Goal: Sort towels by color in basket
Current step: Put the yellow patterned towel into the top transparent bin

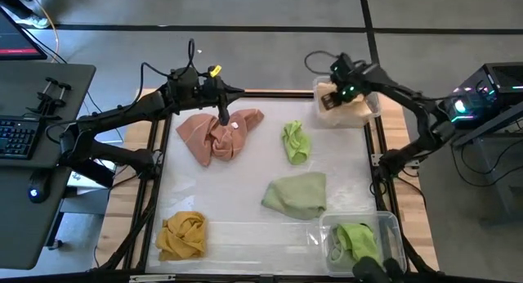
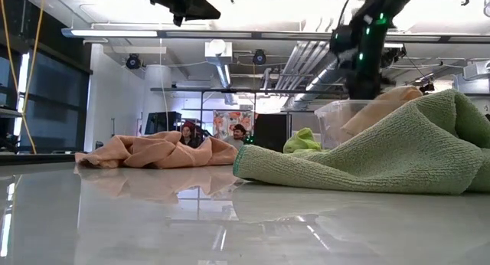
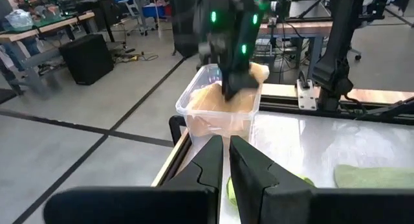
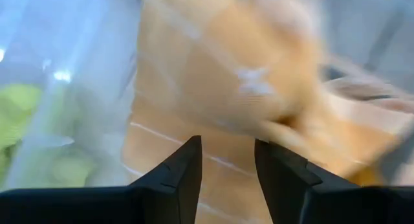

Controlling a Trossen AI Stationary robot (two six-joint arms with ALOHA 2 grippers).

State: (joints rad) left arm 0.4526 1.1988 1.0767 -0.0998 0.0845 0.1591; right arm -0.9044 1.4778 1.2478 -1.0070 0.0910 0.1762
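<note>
On the glossy white worktop [image 1: 245, 193], nearest the front edge, lie a crumpled mustard towel [image 1: 181, 235] and a clear plastic bin [image 1: 359, 238] holding a green one. Mid-worktop rests a flat, nubby green towel [image 1: 296, 195], then a knotted lime towel [image 1: 296, 142]. The left claw [image 1: 222, 113], pinched together, hangs above the rumpled salmon towel [image 1: 219, 134]. Farthest, the right claw [image 1: 333, 95], parted, sits over the peach towel [image 4: 220, 68] in the far bin [image 1: 347, 111].
</note>
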